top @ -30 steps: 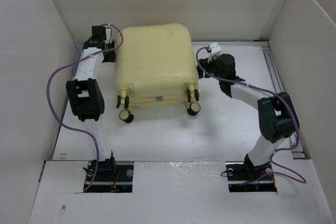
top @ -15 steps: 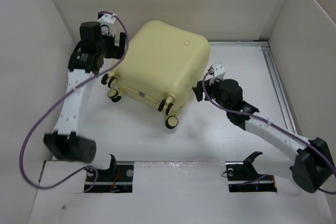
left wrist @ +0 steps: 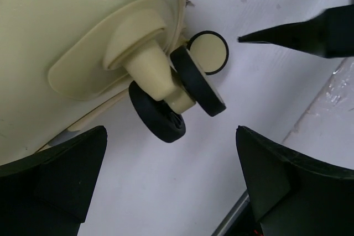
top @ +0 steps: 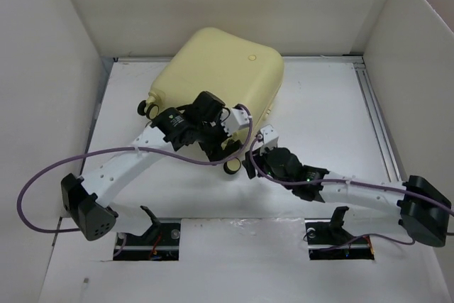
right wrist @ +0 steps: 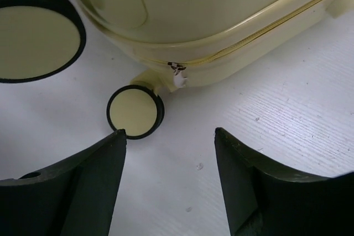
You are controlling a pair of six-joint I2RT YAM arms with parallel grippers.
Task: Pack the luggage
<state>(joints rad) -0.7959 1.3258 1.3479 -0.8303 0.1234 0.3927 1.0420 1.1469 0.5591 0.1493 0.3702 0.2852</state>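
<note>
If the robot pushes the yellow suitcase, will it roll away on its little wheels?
Probably not. The suitcase lies flat on its shell, wheels sticking out sideways, so it would likely slide or spin instead. Its shell looks hard and smooth: probably stiff, maybe slippery.

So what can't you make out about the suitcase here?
Inside of the luggage: shell shut, hidden in every view.
Its near edge, top view: covered by the left arm.
Large wheel, right wrist view: cut off by the frame edge.
</note>
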